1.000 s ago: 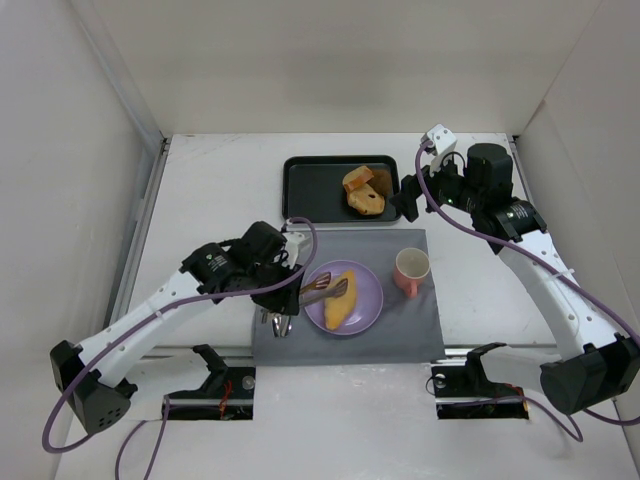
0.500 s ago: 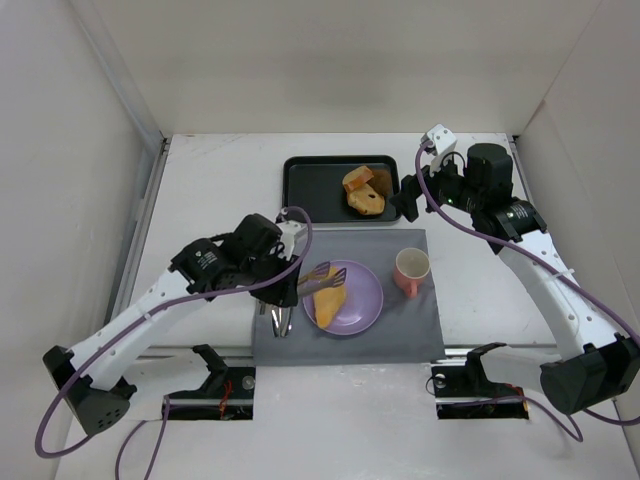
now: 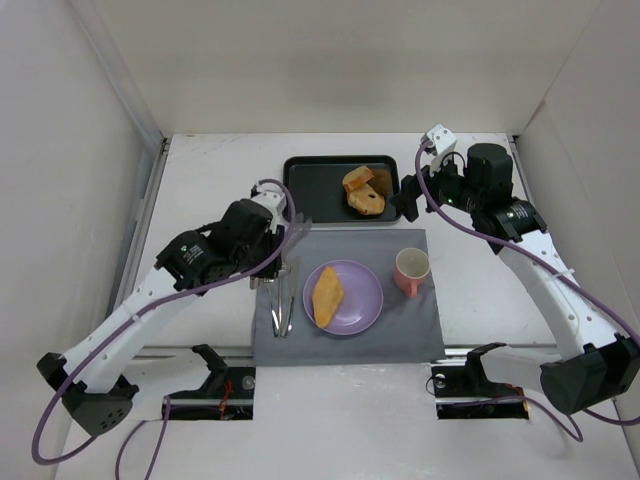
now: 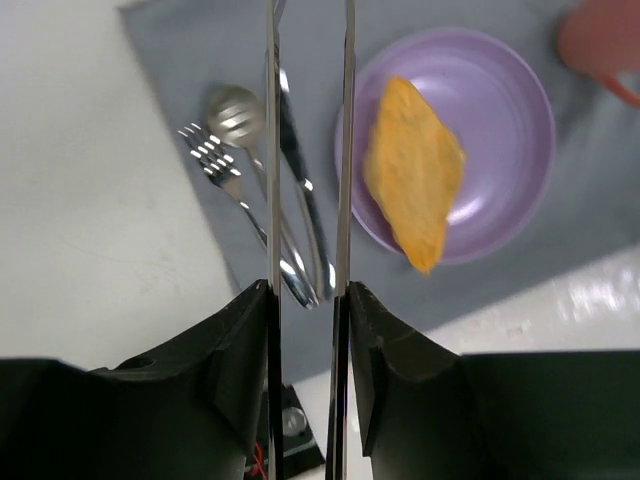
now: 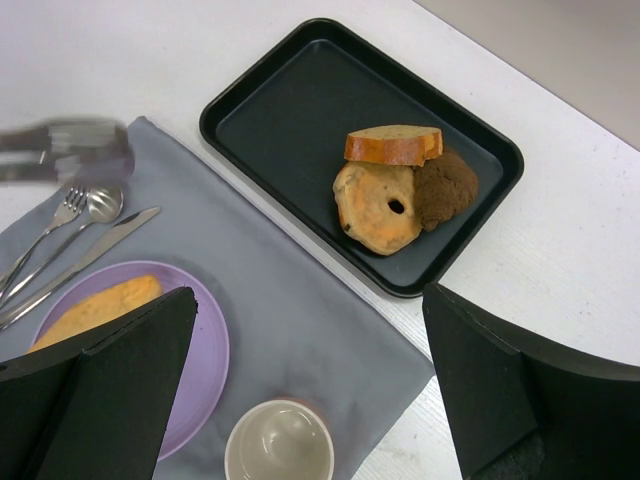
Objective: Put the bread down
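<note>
The bread (image 3: 326, 296), a golden oval piece, lies flat on the left half of the purple plate (image 3: 364, 300); the left wrist view shows the bread (image 4: 413, 170) to the right of my fingers. My left gripper (image 3: 283, 236) hovers over the mat's upper left corner, away from the plate. It is shut on metal tongs (image 4: 272, 150), whose two thin blades run forward with nothing between them. My right gripper (image 3: 410, 198) hangs open and empty beside the black tray's right end.
The black tray (image 3: 312, 182) holds a ring-shaped bagel (image 5: 380, 210), a bread slice (image 5: 393, 144) and a dark brown chunk (image 5: 448, 186). A fork (image 4: 215, 165), spoon (image 4: 236, 110) and knife (image 4: 300, 190) lie on the grey mat (image 3: 400, 335) left of the plate. A pink cup (image 3: 411, 270) stands to its right.
The tongs let go of the bread, which now lies alone on the plate. My left gripper moved up and forward, toward the tray. The right arm has not moved.
</note>
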You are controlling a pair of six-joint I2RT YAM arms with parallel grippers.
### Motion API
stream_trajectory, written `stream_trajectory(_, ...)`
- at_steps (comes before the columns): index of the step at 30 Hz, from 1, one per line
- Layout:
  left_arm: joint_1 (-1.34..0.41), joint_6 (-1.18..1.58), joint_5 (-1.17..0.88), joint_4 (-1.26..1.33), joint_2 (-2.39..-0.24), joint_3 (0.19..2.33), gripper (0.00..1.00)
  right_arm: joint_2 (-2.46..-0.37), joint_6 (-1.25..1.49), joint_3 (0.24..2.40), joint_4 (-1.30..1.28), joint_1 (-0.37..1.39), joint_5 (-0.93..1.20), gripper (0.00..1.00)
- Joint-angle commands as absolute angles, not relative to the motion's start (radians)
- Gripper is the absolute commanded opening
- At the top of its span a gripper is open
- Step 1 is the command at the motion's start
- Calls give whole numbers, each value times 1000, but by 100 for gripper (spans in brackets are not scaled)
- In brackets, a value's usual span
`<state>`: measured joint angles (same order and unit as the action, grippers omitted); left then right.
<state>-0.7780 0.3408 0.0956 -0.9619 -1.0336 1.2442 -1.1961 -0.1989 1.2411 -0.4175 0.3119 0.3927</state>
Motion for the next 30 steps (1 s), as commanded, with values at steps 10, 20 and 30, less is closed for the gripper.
stream_trajectory(10,-399,198,379,-571,-1290,1164,31,-1160,-209,1252,-376,311,425,100)
stream_trajectory(20,-161,153,328,-377,-1485,1200,30,-1141,-209,1252,-385,311,445,100)
stream_trajectory(30,0,112,163,-287,-1603,1158,30,-1141,-218,1252,-385,311,445,100)
